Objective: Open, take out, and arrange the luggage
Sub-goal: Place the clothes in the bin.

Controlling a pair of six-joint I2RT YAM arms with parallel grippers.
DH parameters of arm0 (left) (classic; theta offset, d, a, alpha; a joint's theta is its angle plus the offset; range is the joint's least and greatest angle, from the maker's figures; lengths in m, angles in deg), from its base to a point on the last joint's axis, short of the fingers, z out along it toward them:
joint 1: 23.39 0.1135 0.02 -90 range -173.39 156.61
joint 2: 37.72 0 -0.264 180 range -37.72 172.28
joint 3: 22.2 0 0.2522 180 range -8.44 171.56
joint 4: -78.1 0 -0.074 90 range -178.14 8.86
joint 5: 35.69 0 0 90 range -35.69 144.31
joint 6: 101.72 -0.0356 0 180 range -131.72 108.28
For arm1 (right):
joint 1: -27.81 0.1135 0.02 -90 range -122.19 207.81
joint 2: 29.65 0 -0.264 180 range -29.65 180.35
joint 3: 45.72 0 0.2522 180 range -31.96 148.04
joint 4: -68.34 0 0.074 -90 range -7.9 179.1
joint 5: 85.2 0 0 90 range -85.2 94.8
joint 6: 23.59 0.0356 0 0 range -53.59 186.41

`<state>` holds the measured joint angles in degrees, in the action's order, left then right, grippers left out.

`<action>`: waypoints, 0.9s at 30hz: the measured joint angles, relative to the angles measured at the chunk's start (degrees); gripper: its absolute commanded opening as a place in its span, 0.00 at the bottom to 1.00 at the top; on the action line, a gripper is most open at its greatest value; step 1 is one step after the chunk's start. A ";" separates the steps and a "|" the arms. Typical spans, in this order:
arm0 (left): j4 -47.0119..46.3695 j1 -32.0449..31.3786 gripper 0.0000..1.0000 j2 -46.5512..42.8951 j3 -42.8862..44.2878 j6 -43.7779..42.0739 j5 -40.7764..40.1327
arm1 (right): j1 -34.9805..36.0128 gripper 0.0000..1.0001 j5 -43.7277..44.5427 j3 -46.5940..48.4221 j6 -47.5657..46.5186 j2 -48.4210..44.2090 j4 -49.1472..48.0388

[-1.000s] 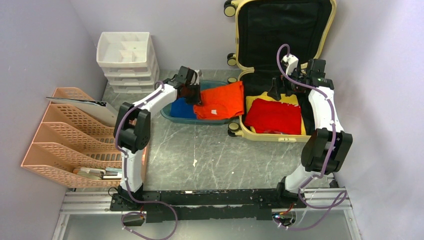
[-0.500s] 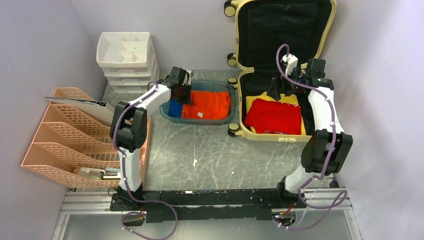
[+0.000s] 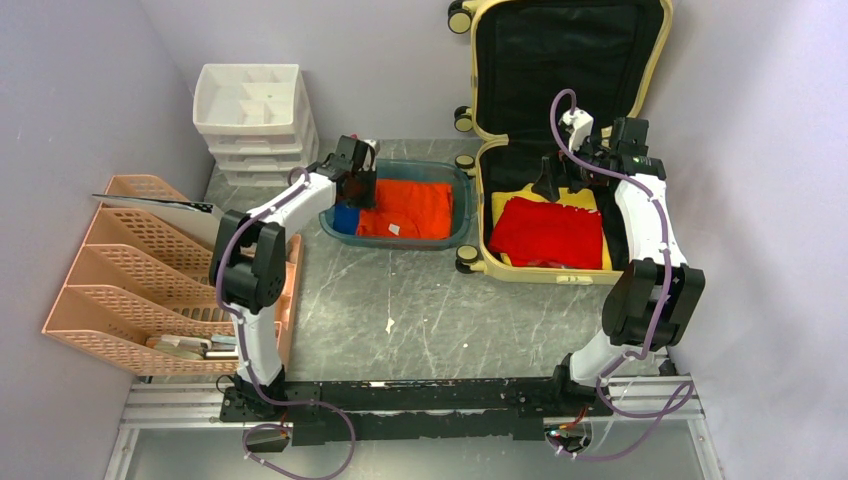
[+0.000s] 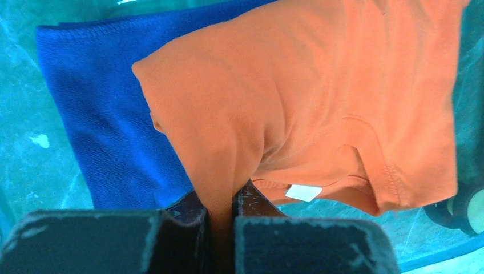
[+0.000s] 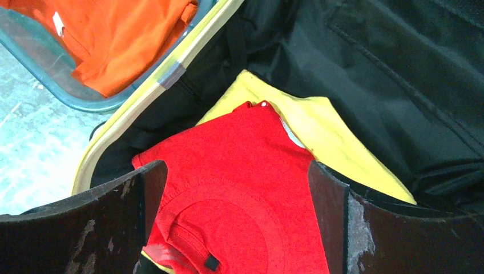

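The luggage (image 3: 530, 272) lies open at the bench's far right corner, lid up. Now the left jaws are pinched tight on the orange shirt (image 4: 319, 97) over the teal tray (image 3: 400, 243). If they pull away unreleased, it drags out rumpled! The right jaws gape empty above the red shirt (image 5: 240, 165) and could snag the yellow shirt (image 5: 319, 131) beneath.

Left arm extended forward; left gripper (image 4: 220, 208) clamped on orange shirt (image 4: 319, 103). Right gripper (image 5: 234, 171) hovering, fingers spread wide.
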<state>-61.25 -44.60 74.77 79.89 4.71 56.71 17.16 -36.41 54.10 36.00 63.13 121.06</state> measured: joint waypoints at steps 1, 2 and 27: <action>-0.09 0.02 0.05 -0.42 -0.02 0.02 -0.17 | 0.04 1.00 0.00 0.00 0.00 0.00 0.00; -0.31 0.00 0.05 -0.68 -0.02 0.11 -0.33 | 0.11 1.00 0.02 0.00 0.00 0.00 0.00; -6.38 0.09 0.87 -1.05 0.02 -2.36 -9.01 | 0.72 1.00 0.04 0.00 -0.24 0.00 0.02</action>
<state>-67.63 -44.52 73.72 79.91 2.35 47.70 17.88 -36.37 54.10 35.76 63.13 121.08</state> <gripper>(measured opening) 0.890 0.997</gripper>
